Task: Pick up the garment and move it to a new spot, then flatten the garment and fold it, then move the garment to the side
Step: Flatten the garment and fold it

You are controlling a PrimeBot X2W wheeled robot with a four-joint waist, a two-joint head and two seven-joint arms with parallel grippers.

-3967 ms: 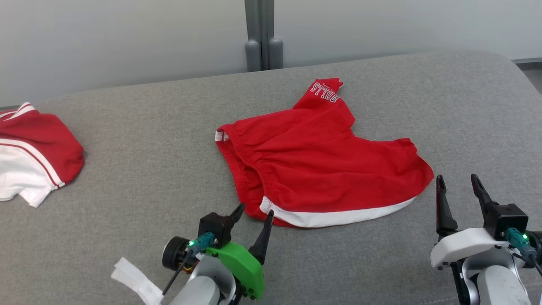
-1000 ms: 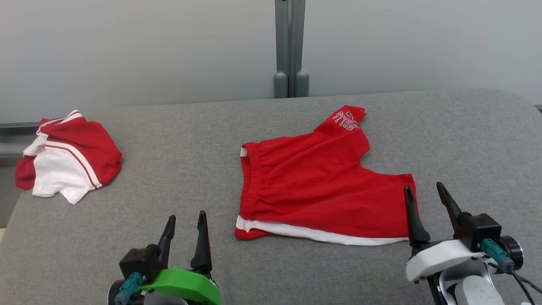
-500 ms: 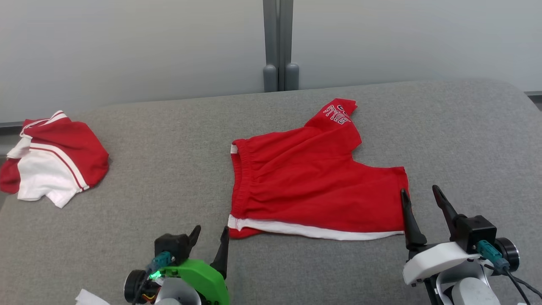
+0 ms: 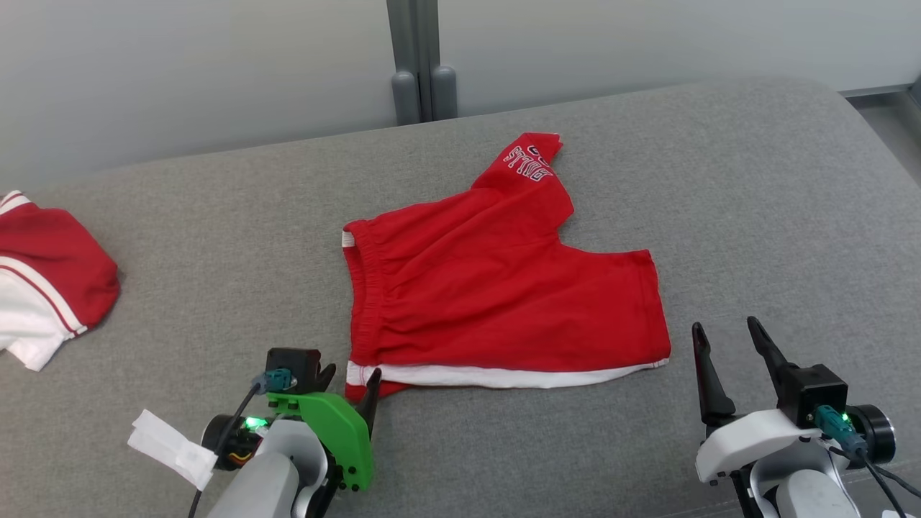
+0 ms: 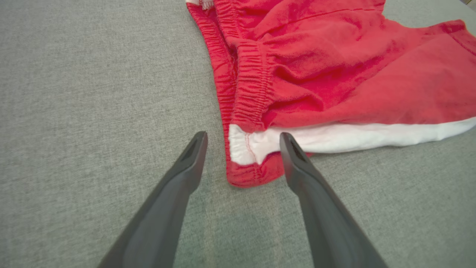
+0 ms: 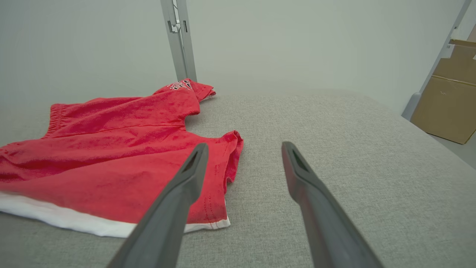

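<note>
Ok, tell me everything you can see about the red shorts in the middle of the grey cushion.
The red shorts lie spread nearly flat on the grey cushion. They are soft, lightly wrinkled cloth with a gathered elastic waistband at the left, a white band along the near edge, and white lettering on the far leg, which angles away. The open left gripper straddles the near waistband corner; contact can't be told.

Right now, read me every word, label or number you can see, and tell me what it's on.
"BULLS": white outlined lettering on the far leg of the red shorts, upside down in the head view.
Smaller mark just beyond that lettering: too blurred to read.
Same print in the right wrist view: too small to read.
Nothing readable on the other garment or the cardboard box.
</note>
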